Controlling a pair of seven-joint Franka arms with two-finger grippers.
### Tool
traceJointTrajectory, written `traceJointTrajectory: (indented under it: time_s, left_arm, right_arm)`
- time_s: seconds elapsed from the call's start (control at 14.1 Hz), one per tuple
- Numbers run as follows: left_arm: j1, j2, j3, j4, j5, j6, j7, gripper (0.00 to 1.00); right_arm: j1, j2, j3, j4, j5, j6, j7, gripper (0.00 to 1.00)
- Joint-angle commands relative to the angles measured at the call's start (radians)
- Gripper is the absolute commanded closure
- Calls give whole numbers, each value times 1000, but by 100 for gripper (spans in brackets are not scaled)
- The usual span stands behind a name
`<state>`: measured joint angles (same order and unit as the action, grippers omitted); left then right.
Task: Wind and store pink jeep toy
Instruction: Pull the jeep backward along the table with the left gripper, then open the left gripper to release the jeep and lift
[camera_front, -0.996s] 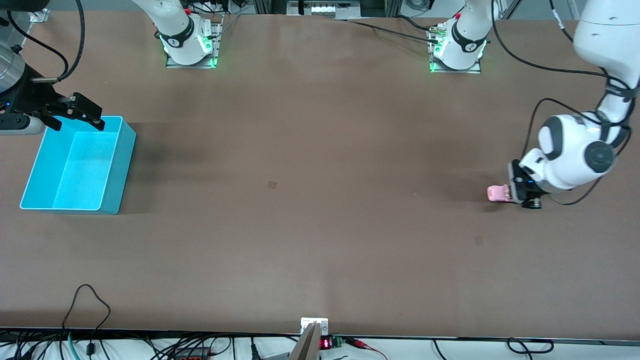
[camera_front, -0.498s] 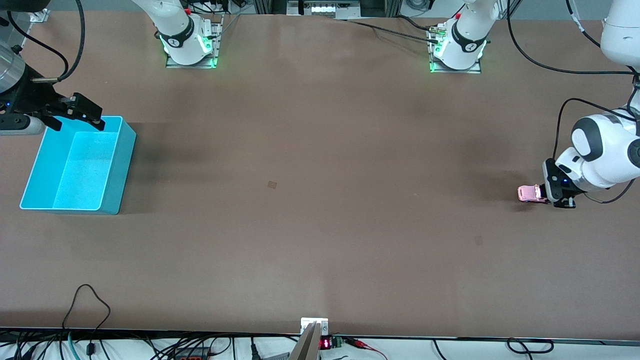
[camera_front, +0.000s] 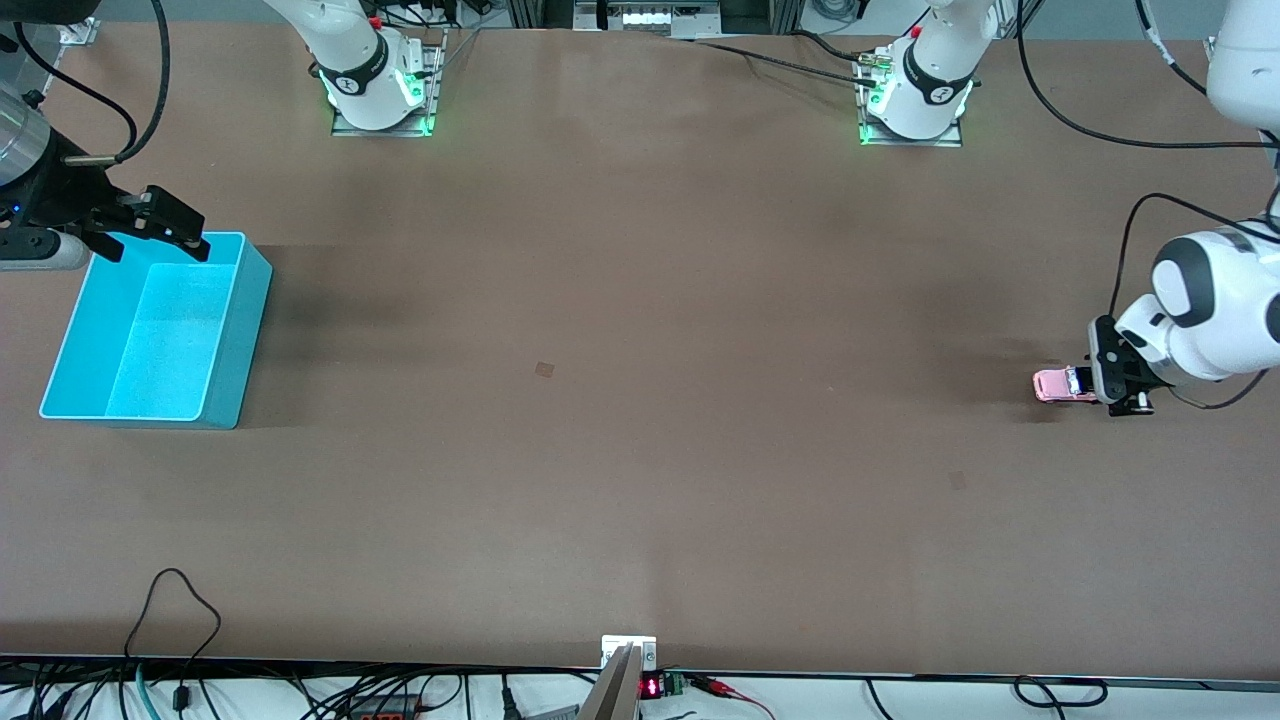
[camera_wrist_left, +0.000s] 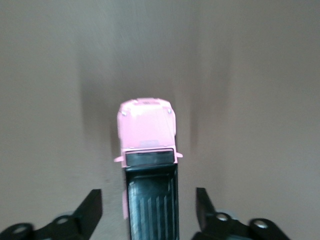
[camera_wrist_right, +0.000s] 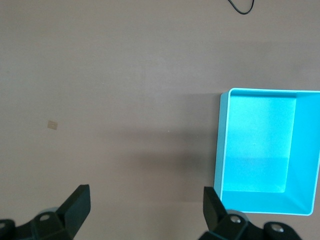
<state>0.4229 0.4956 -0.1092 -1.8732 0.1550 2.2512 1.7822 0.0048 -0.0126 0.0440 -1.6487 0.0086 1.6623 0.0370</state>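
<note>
Left gripper (camera_front: 1085, 384): its fingers stood spread, one to each side of the pink jeep toy (camera_front: 1062, 385), with a gap showing between each fingertip and the toy's flanks in the left wrist view; nothing was clamped.
Left gripper, wrist view (camera_wrist_left: 149, 210): the two dark fingers (camera_wrist_left: 91, 209) sat wider than the jeep (camera_wrist_left: 146, 131), whose black roof panel ran back between them toward the camera.
Left arm pose: it came from its base down along the table's edge at the left arm's end, with the white wrist bent low so the gripper pointed nearly straight down at the tabletop.
Pink jeep toy: on the brown table (camera_front: 640, 420) at the left arm's end, wheels down, well apart from the turquoise bin (camera_front: 238, 335).
Right gripper (camera_front: 150, 235): fingers wide apart and empty, hanging over the rim of the bin at the edge farthest from the front camera.
Right gripper, wrist view (camera_wrist_right: 145, 207): both fingertips framed bare table beside the bin (camera_wrist_right: 222, 150).
Right arm pose: waiting, reaching in from the table's edge at its own end.
Turquoise bin: open-topped, at the right arm's end.
</note>
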Motion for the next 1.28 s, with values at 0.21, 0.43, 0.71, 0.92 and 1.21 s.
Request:
traceJointTrajectory:
  time_s: [0.21,0.43,0.71,0.92,1.21]
  left_arm:
    - [-18,-42,-82,233,29,-368,-142,0]
    - [-93,-42,-84,330,35,-530,-356,0]
    - [-131,-42,-144,434,24,-737,-741,0]
    - [-133,-45,-220,477,23,-779,-993,0]
    - [-189,-92,-224,488,8,-777,-1243,0]
  right_arm:
    - [-8,2,4,10,8,-13,-8,0]
    - [-8,0,4,10,8,-13,-8,0]
    - [-9,0,4,10,8,-13,-8,0]
    - [-9,0,4,9,8,-13,-9,0]
    - [-9,0,4,9,8,-10,-11,0]
